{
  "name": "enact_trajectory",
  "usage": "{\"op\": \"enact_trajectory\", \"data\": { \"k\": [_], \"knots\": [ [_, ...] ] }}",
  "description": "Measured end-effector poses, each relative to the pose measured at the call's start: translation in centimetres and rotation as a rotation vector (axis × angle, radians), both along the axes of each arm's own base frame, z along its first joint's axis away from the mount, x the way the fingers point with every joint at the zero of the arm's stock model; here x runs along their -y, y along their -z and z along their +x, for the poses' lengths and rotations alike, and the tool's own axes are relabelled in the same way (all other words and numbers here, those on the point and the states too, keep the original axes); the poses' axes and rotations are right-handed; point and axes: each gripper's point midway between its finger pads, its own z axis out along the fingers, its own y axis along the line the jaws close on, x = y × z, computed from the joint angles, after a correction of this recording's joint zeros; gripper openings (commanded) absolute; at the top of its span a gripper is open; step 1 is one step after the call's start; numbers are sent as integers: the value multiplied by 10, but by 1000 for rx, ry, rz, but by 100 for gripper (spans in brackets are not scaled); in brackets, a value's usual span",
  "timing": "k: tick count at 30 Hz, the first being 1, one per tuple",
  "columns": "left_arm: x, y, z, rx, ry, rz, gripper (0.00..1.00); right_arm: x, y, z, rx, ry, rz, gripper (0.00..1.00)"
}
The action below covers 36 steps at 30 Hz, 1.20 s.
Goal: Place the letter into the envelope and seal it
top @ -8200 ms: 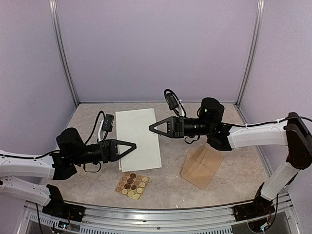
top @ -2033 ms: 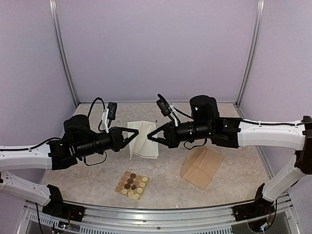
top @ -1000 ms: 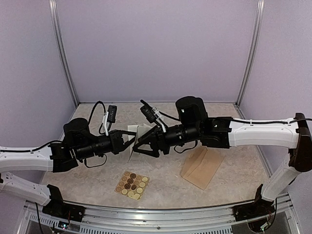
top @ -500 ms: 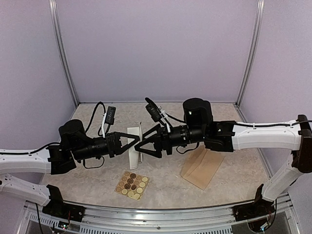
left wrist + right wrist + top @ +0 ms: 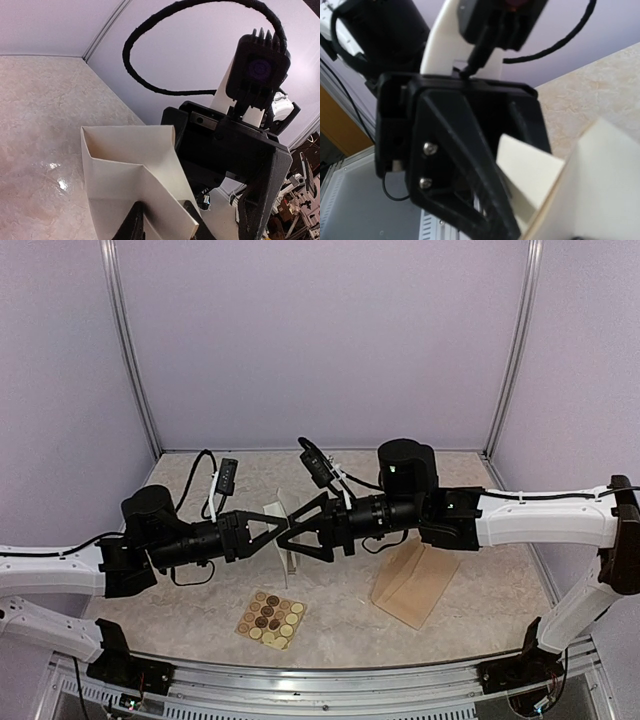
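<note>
One folded cream letter (image 5: 135, 170), crisp-creased, pinched by left gripper (image 5: 163, 225) — right gripper (image 5: 296, 532), jaws unclear.

A tan sheet of round stickers (image 5: 270, 619) lies flat on the marbled table (image 5: 470, 630), near its front edge.

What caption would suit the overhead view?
Left gripper and right gripper meet at the folded letter; the envelope and sticker sheet lie nearby.

Pale lilac walls (image 5: 320, 340) met at slim metal corner posts (image 5: 131, 350) behind an evenly lit beige marbled tabletop (image 5: 490, 625), with an aluminium rail (image 5: 330, 682) along its near edge.
</note>
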Motion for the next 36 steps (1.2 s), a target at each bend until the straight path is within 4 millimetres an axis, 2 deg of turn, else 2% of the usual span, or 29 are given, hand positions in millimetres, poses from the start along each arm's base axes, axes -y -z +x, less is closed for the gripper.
{"op": "enact_trajectory", "data": {
  "k": [19,24,27,34,36],
  "knots": [
    [3,2,2,-19,0,-9,50,0,1,-1,-3,-9,-1,73],
    [3,4,2,-26,0,-8,51,-1,2,-2,-5,-13,-3,73],
    [3,5,2,-29,-1,-6,46,-1,2,-2,-5,-15,-3,73],
    [3,6,3,-34,-3,-5,13,-1,2,-2,-6,-15,-4,73],
    [3,8,4,-36,-9,-1,7,-1,3,-2,-6,-16,-4,73]
  ]
}}
